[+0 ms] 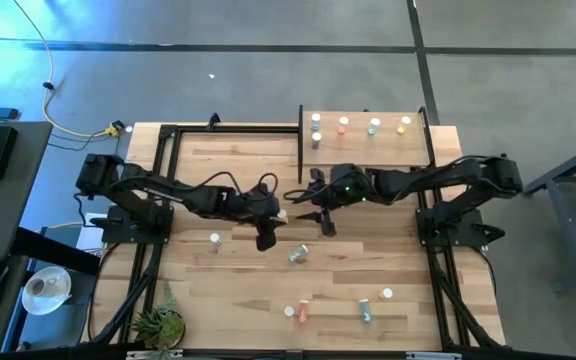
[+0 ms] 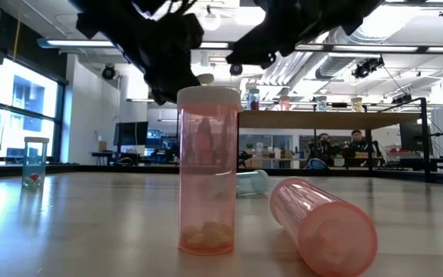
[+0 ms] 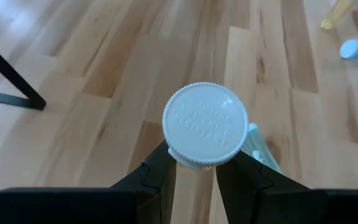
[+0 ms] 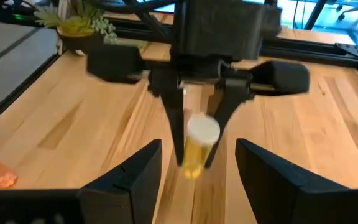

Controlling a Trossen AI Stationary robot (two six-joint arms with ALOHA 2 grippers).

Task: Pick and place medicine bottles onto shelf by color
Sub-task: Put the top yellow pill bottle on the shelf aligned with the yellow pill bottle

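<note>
The left claw (image 4: 194,140) is clamped on a yellow medicine bottle (image 4: 196,149) with a white cap (image 3: 205,123), held above the bench (image 1: 238,280) near its middle. The right claw (image 1: 313,193), fingers apart and holding nothing, faces it from just beside. Five bottles stand on the shelf (image 1: 368,148); others lie scattered on the bench.

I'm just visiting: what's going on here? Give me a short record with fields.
left gripper: shut on a yellow bottle, over the table's middle
right gripper: open, facing the left one, holding nothing
shelf: five bottles on it, including a pink, a green and a yellow one
loose bottles: several on the table, some upright, some lying down
</note>
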